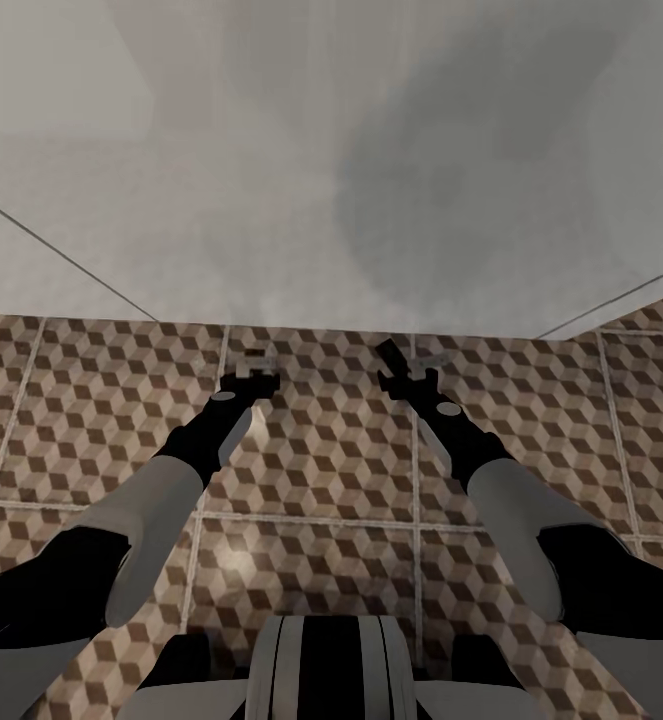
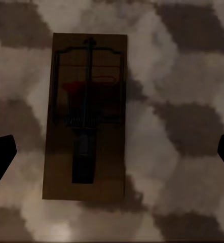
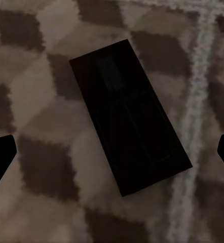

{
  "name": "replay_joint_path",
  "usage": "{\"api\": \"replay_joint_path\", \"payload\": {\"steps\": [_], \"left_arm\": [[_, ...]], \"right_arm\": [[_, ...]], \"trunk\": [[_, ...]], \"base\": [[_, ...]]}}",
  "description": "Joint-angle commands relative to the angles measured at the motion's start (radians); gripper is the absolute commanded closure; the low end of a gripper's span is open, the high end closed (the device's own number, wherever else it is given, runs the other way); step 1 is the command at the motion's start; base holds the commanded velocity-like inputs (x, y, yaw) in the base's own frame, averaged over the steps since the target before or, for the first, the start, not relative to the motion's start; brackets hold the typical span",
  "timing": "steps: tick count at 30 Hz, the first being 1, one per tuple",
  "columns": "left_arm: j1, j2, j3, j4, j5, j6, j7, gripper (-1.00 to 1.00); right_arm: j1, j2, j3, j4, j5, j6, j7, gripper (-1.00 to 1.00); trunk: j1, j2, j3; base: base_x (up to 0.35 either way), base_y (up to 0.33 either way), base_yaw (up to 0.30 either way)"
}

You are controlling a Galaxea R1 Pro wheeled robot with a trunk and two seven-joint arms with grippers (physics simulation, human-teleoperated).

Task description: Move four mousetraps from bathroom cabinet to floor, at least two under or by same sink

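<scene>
Two mousetraps lie flat on the cube-patterned bathroom floor [image 1: 91, 420]. One brown mousetrap [image 2: 86, 116] with dark wire and a red mark rests below my left gripper [image 2: 112, 157], whose fingers stand wide apart, open and clear of it. A second mousetrap [image 3: 129, 116], in deep shadow, lies at an angle under my right gripper [image 3: 112, 157], also open and not touching it. From the head, the left gripper [image 1: 251, 372] and right gripper [image 1: 411, 378] hang low over the floor, close to a white surface. This looks to be the cabinet or the bathroom sink unit.
A tall white surface [image 1: 271, 200] rises from the floor just beyond both grippers, with angled edges at either side. Pale grout lines [image 1: 416, 470] cross the tiles. My own base [image 1: 326, 670] shows at the near edge.
</scene>
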Motion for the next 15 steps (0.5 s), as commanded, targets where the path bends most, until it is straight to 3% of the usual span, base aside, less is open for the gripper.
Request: {"api": "replay_joint_path", "payload": {"steps": [1,15], "left_arm": [[0.0,0.001,-0.008,-0.002,0.009,0.005,0.009,-1.0],[0.0,0.001,-0.008,-0.002,0.009,0.005,0.011,-1.0]], "right_arm": [[0.0,0.0,-0.001,0.0,0.008,-0.003,0.001,-1.0],[0.0,-0.002,-0.001,-0.001,0.008,-0.003,0.001,-1.0]], "trunk": [[0.0,0.0,0.0],[0.0,0.0,0.0]], "base": [[-0.09,0.0,0.0],[-0.279,0.0,0.0]]}}
